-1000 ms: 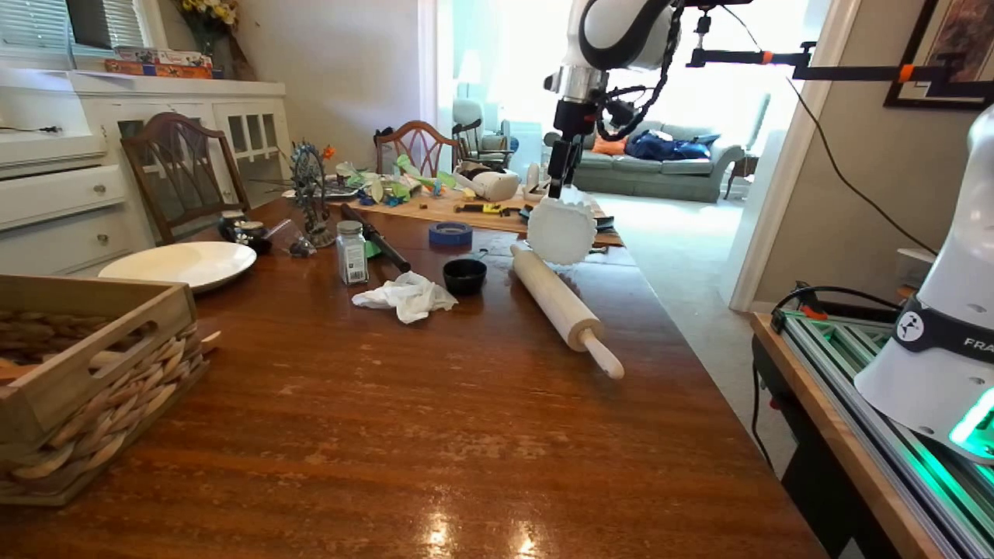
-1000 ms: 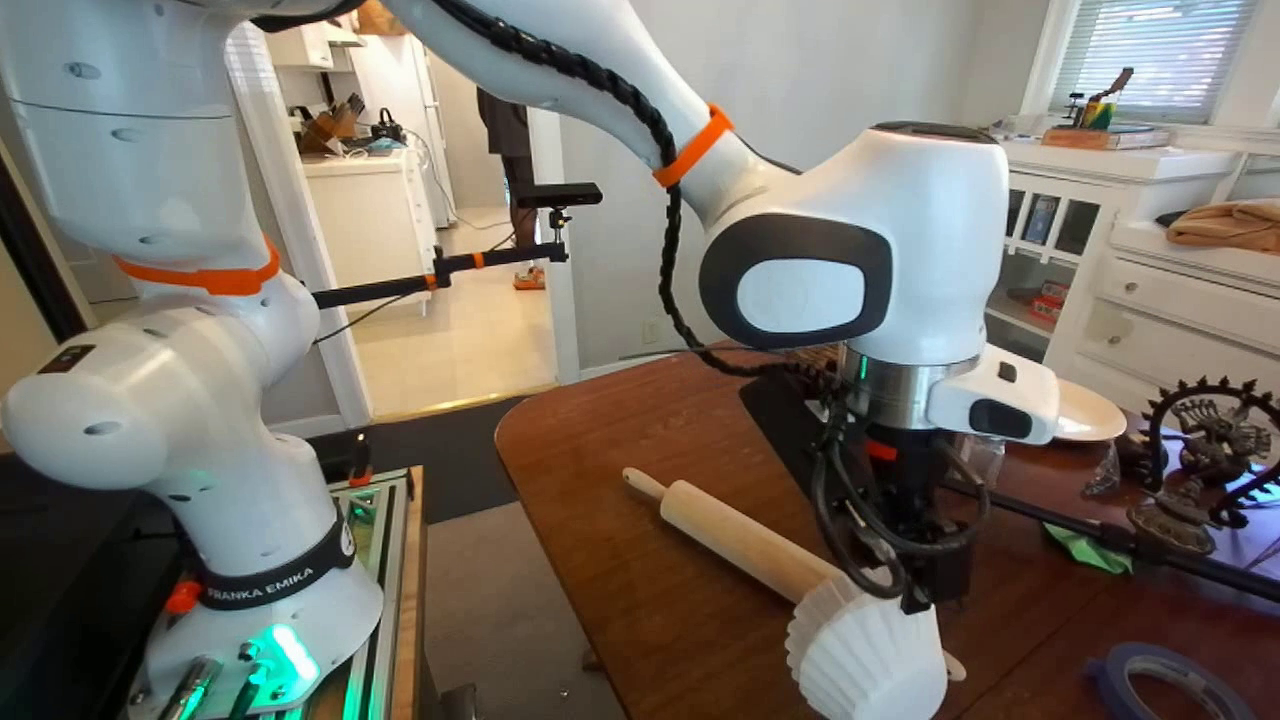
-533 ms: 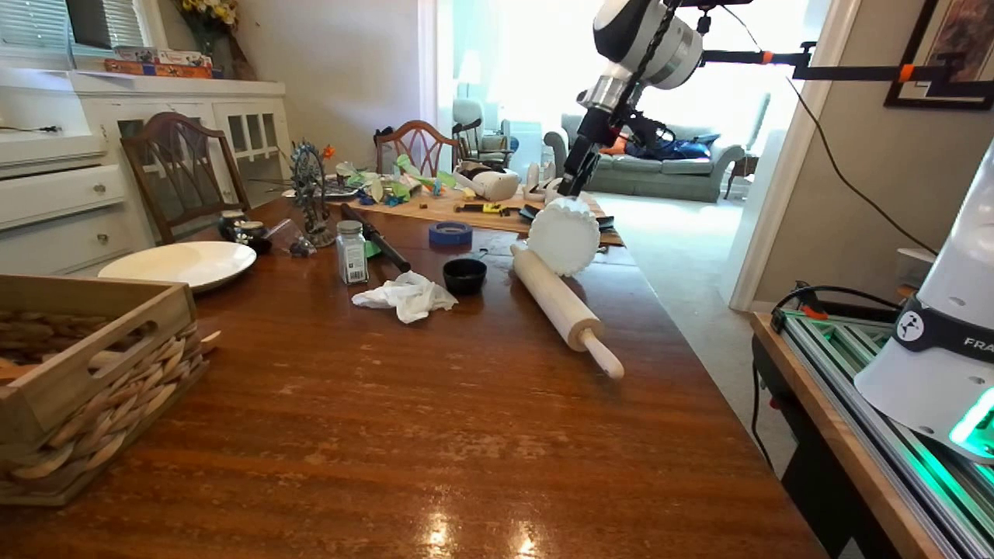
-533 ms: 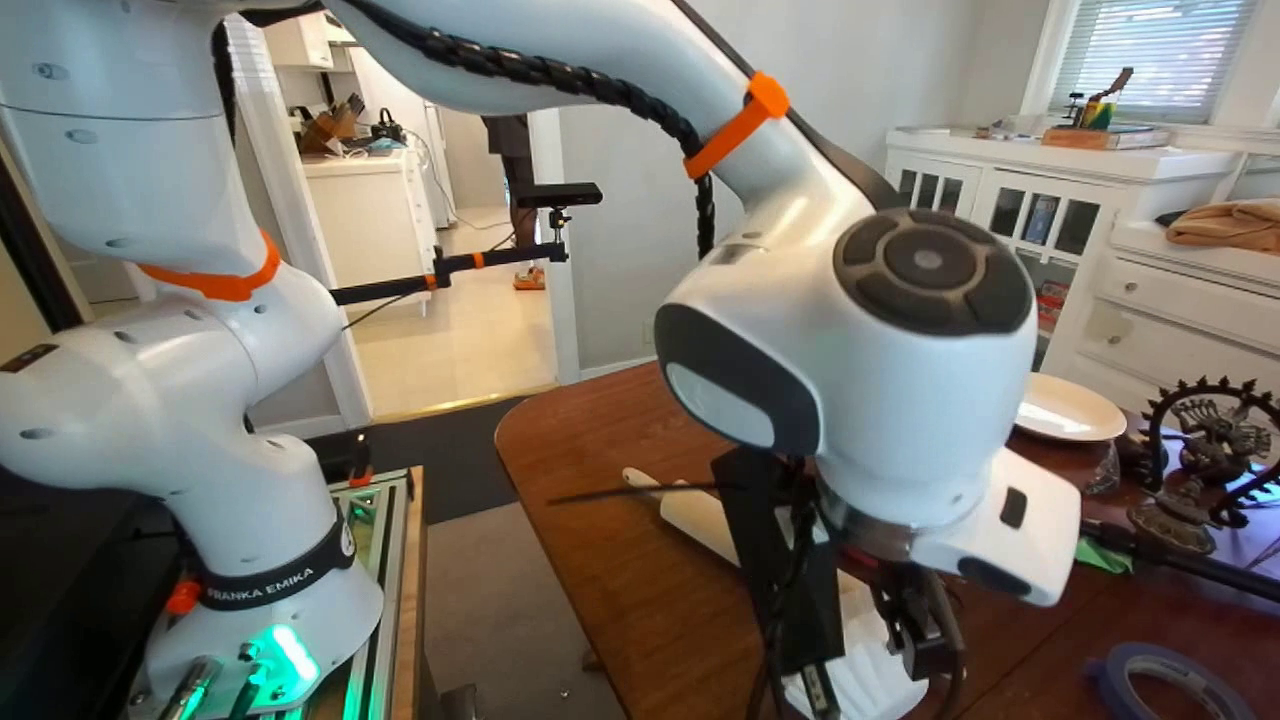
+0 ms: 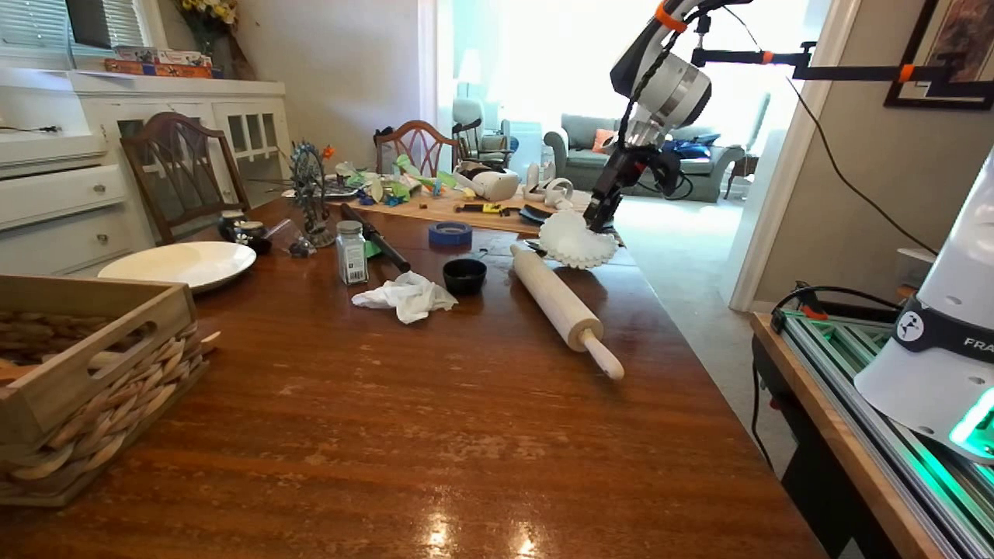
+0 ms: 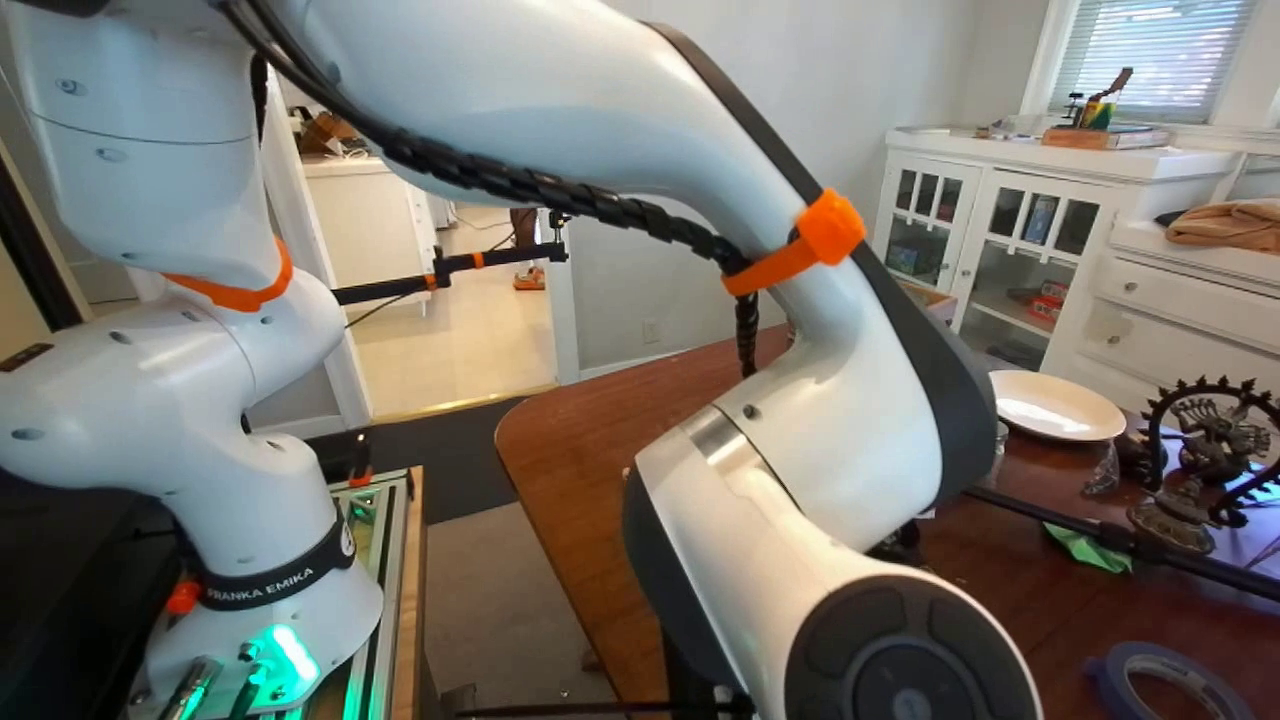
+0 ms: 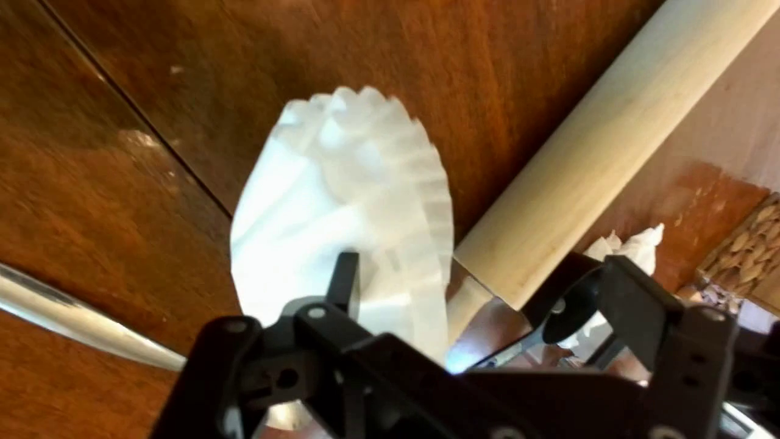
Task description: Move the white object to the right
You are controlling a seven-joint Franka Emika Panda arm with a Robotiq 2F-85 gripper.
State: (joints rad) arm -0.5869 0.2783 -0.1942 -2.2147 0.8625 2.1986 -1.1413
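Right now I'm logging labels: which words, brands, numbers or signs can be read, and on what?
"FRANKA EMIKA": the robot's black base band.
"FRA", cut off at the picture edge: same band in an exterior view, beside a round logo.
Jar label: too small to read.
Stacked boxes: any print too small to read.

Your white object [image 7: 341,207] is a papery, pleated cup with a scalloped rim. It leans at a tilt, scalloped edge low in an exterior view, just beside one end of the rolling pin [image 7: 609,158]; you can't tell whether it touches the counter [image 5: 435,404].
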